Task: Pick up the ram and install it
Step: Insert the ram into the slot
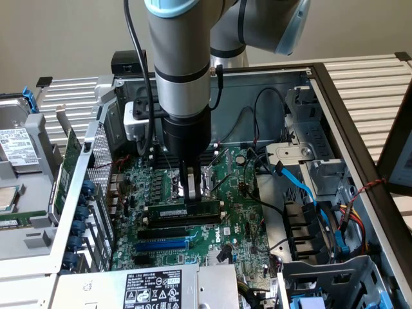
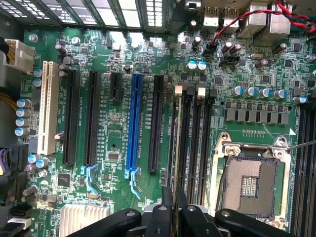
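Ram (image 1: 170, 211) of this kind looked light, thin and stiff, but fragile: a bare circuit board that would probably tolerate pressure straight along its plane and little bending or twisting. It seemed best taken by its flat faces at the middle of the long upper edge, away from the contact edge. It stood on edge near the middle of the motherboard (image 1: 239, 222), in line with the outermost of the black memory slots (image 2: 196, 133), on the side of that bank towards the blue slot (image 2: 134, 123) and away from the processor socket (image 2: 249, 182). Whether it had seated fully in the slot could not be told. The gripper (image 1: 191, 198) came straight down onto its upper edge about midway along. In the wrist view the ram (image 2: 177, 143) appeared edge-on as a thin line running in between the fingers (image 2: 166, 207) of the gripper (image 2: 174, 205). The jaws stood nearly together, clamped on the board's two faces.
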Controlling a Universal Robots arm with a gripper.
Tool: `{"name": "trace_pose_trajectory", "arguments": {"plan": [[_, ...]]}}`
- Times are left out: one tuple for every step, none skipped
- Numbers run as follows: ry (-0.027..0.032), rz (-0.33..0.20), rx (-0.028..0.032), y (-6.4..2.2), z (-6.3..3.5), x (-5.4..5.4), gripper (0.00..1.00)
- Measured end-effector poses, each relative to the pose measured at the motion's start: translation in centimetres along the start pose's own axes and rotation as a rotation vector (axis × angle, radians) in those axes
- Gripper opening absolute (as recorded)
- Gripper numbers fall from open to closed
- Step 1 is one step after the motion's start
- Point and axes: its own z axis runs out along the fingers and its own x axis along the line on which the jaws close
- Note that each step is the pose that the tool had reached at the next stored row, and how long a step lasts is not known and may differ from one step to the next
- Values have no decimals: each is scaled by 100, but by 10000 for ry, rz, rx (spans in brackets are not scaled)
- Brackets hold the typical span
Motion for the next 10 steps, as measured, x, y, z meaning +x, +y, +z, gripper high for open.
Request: {"name": "trace_pose_trajectory", "arguments": {"plan": [[1,-1,7,2,0,0,13],[2,0,15,5,0,0,13],[3,1,23,8,1,0,13],[3,1,28,10,1,0,13],[4,0,32,12,1,0,13],[6,0,39,14,1,0,13],[8,0,47,16,2,0,13],[9,0,56,18,2,0,13],[10,-1,64,19,3,1,13],[13,0,71,21,2,1,13]]}}
